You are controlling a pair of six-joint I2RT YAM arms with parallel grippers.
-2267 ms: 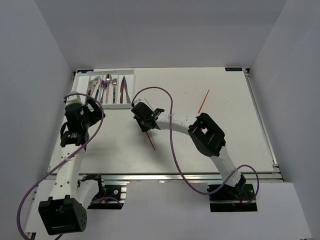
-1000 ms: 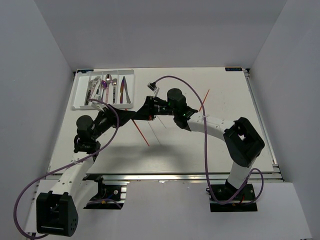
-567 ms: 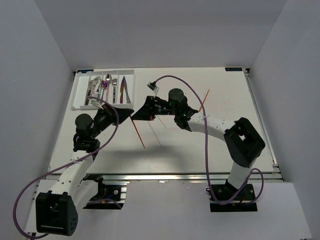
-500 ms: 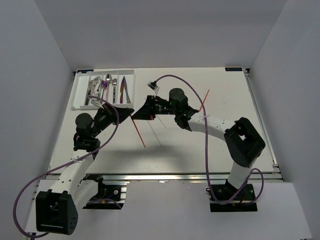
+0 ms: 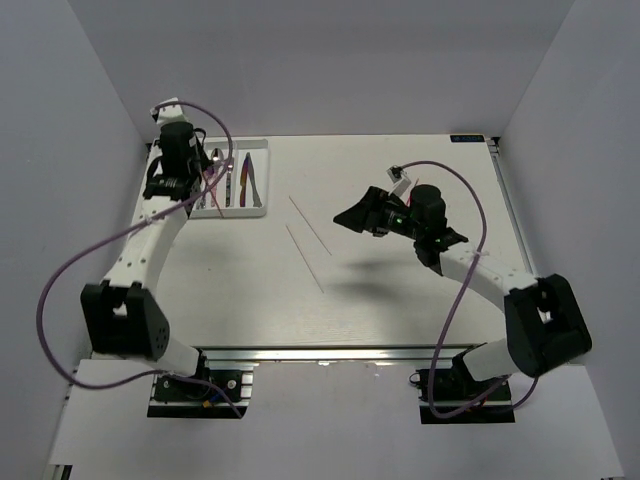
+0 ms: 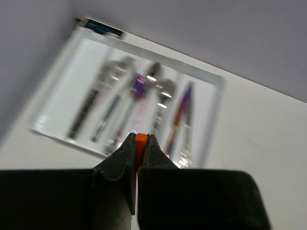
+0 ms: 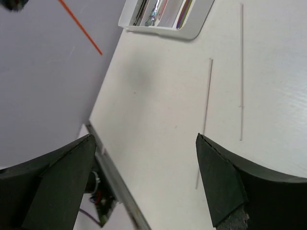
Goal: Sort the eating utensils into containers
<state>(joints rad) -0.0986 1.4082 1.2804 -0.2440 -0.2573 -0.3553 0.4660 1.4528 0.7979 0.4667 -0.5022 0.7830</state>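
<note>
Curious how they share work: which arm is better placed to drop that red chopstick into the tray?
Left. The left claw is shut on the red chopstick above the white tray; the right claw is open, near the pale chopsticks.

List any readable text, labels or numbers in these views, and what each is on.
No text can be read in any view.
Dark sticker at the far right corner of the table: too small to read.
Dark blue strip beyond the white tray: blurred, unreadable.
No print shows on the tray, the utensils in it, or the red chopstick held in the left gripper.
</note>
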